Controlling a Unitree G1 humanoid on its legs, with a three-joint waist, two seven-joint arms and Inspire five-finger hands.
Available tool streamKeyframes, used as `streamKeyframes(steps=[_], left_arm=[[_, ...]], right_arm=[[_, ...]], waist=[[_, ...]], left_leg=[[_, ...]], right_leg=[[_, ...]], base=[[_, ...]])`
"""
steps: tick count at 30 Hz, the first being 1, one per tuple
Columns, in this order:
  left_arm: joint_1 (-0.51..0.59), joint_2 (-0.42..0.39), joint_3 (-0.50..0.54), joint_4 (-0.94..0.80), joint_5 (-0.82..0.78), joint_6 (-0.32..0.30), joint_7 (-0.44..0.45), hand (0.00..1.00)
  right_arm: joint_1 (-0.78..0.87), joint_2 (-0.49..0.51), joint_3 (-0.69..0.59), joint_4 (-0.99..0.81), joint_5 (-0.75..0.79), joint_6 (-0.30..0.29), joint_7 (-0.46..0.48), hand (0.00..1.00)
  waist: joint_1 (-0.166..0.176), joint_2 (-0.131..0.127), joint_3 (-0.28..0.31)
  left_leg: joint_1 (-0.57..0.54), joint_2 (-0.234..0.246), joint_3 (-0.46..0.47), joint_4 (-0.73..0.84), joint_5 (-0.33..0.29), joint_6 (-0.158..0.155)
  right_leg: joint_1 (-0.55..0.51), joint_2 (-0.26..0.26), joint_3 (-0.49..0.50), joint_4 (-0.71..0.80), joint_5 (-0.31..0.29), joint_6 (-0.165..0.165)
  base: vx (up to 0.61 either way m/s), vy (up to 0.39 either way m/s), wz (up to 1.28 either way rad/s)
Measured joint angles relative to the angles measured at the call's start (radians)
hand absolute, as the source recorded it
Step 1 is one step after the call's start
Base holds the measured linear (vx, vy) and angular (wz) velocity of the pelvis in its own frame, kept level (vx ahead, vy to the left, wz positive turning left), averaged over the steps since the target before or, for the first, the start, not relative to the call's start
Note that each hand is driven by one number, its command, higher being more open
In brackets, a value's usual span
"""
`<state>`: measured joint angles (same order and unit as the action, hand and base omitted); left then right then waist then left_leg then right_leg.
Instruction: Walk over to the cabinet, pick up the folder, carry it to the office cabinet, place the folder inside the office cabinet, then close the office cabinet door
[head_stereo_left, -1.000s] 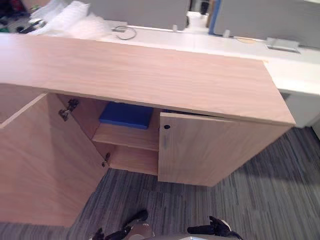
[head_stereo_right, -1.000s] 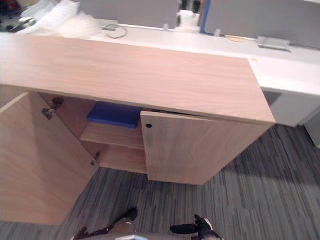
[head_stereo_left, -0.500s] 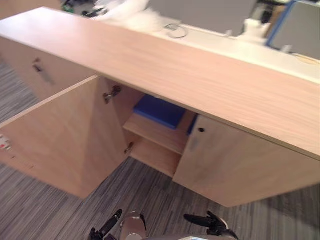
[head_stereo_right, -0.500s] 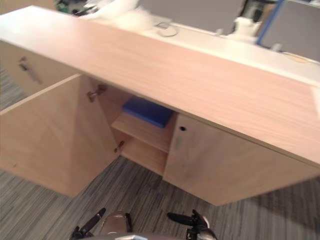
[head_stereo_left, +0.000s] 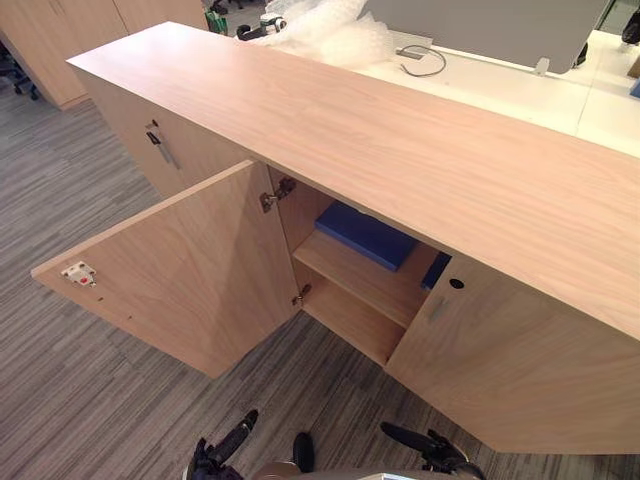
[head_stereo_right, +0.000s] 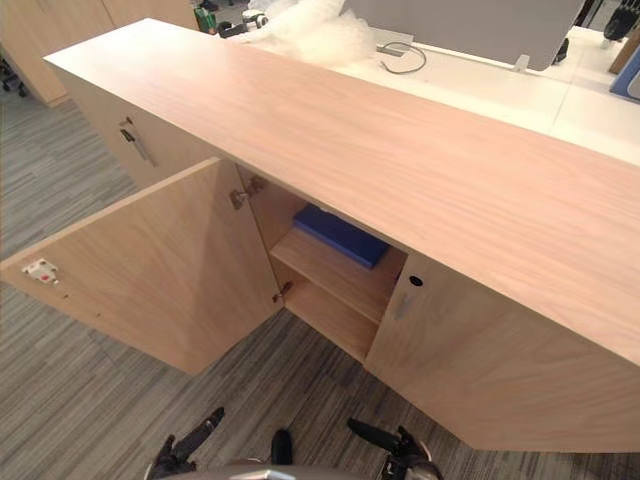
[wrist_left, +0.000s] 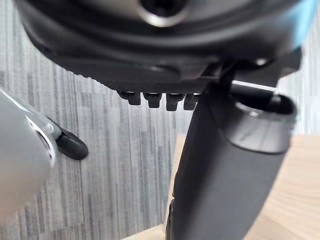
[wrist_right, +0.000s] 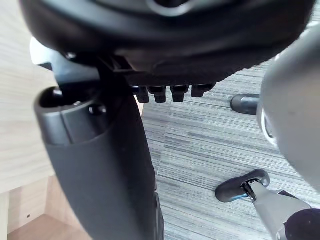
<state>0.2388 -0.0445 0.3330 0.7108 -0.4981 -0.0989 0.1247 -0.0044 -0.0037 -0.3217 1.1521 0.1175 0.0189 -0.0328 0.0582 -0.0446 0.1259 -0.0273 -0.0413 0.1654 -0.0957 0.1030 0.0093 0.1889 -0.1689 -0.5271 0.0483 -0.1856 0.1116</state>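
The blue folder (head_stereo_left: 368, 234) is lying flat on the upper shelf (head_stereo_left: 352, 283) inside the office cabinet (head_stereo_left: 400, 150), well apart from both hands. The left robot hand (head_stereo_left: 222, 448) and the right robot hand (head_stereo_left: 425, 446) are hanging low over the striped floor (head_stereo_left: 80, 400) – fingers relaxed, gripping nothing. The folder's long axis is running along the shelf, parallel to the cabinet front, its far end pointing toward the closed right door (head_stereo_left: 520, 370). The left door (head_stereo_left: 190, 280) is standing wide open. Compared with half a second ago, the whole view is swinging left – more floor and the open door's outer edge are showing – while the folder is staying on its shelf and the door is remaining open.
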Motion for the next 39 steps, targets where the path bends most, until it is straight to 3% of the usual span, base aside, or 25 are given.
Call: streamKeyframes(steps=[7, 13, 20, 32, 34, 39], left_arm=[[-0.020, 0.024, 0.106, -0.210, 0.041, 0.002, 0.013, 1.00], [-0.053, 0.174, 0.288, -0.249, 0.315, 0.050, 0.033, 1.00], [-0.092, 0.349, 0.398, -0.248, 0.356, 0.072, 0.055, 1.00], [-0.139, 0.438, 0.373, -0.350, 0.419, 0.085, 0.038, 1.00], [-0.139, 0.459, 0.350, -0.364, 0.388, 0.077, 0.029, 1.00], [-0.136, 0.498, 0.257, -0.364, 0.126, 0.030, -0.065, 1.00]], right_arm=[[0.020, 0.007, -0.001, -0.009, -0.011, 0.006, 0.005, 1.00], [0.020, 0.013, -0.011, -0.028, -0.040, 0.006, 0.029, 1.00], [0.035, 0.008, -0.012, -0.030, -0.040, 0.007, 0.039, 1.00], [0.066, -0.008, -0.011, -0.049, -0.038, 0.007, 0.067, 1.00], [0.066, -0.009, -0.011, -0.049, -0.037, 0.007, 0.069, 1.00], [0.066, -0.015, -0.004, -0.049, -0.037, 0.007, 0.077, 1.00]], waist=[[-0.009, -0.017, 0.009], [-0.009, -0.011, 0.009], [-0.005, 0.003, 0.004], [0.015, 0.026, -0.007], [0.017, 0.025, -0.009], [0.027, 0.029, -0.012]], left_leg=[[0.006, -0.022, -0.007, 0.001, -0.019, 0.013], [0.031, 0.003, 0.016, 0.000, -0.038, 0.002], [0.043, 0.012, 0.018, 0.000, -0.046, -0.007], [0.043, 0.017, 0.019, 0.001, -0.047, -0.008], [0.043, 0.017, 0.018, 0.001, -0.047, -0.008], [0.043, 0.018, 0.017, 0.006, -0.046, -0.008]], right_leg=[[0.013, -0.018, -0.012, -0.003, 0.007, 0.003], [0.025, 0.003, 0.004, -0.011, 0.042, -0.026], [0.040, 0.016, 0.011, -0.027, 0.058, -0.042], [0.040, 0.023, 0.016, -0.033, 0.058, -0.042], [0.040, 0.023, 0.016, -0.033, 0.058, -0.042], [0.040, 0.024, 0.015, -0.032, 0.058, -0.042]], base=[[0.07, 0.017, 0.05], [0.03, -0.001, -0.13], [0.00, -0.001, -0.03], [0.00, -0.001, 0.00], [0.00, 0.000, 0.00], [0.00, 0.000, 0.00]])
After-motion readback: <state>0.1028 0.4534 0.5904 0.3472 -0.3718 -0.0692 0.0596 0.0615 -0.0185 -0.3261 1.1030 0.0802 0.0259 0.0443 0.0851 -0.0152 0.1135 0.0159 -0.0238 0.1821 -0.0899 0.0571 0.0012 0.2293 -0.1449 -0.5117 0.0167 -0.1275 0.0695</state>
